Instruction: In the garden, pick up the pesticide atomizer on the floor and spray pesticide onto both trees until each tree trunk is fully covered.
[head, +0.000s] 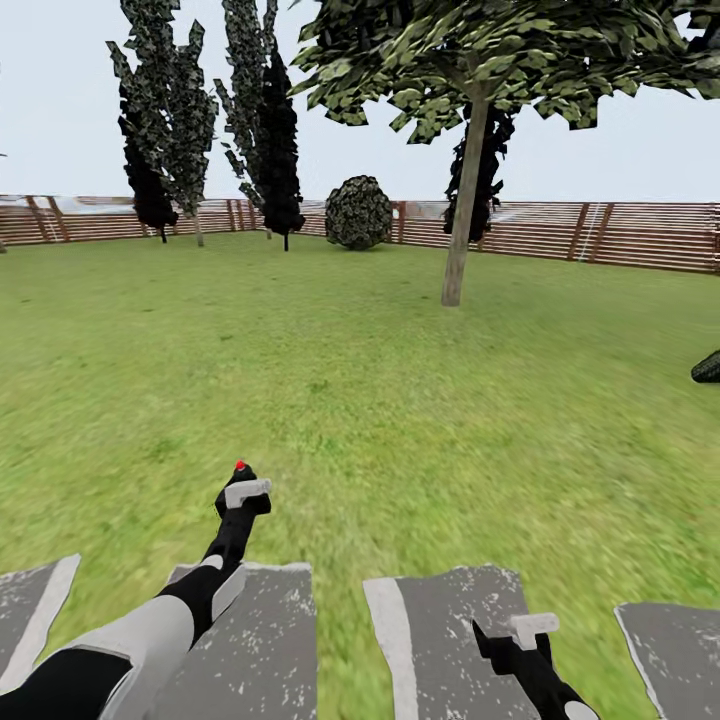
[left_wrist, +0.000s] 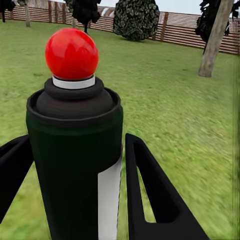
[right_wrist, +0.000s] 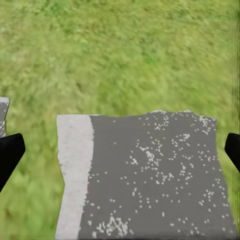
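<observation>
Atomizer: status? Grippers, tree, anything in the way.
Left gripper shut on the atomizer, red top up. Right gripper open, empty, over a grey paving slab. Tree trunk ahead right across open lawn; nothing in the way.

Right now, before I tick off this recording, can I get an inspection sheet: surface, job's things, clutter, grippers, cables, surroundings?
Surface: green lawn; grey speckled paving slabs under the arms.
Job's things: dark cylindrical pesticide atomizer with a red ball top and white label strip, upright between the left gripper's fingers; straight grey-brown tree trunk under a broad green canopy, ahead to the right, well beyond the arms.
Clutter: nothing seen.
Grippers: left gripper shut on the atomizer; right gripper open, empty, over a slab.
Cables: nothing seen.
Surroundings: brown slatted wooden fence, round dark shrub, narrow dark cypress-like trees.
</observation>
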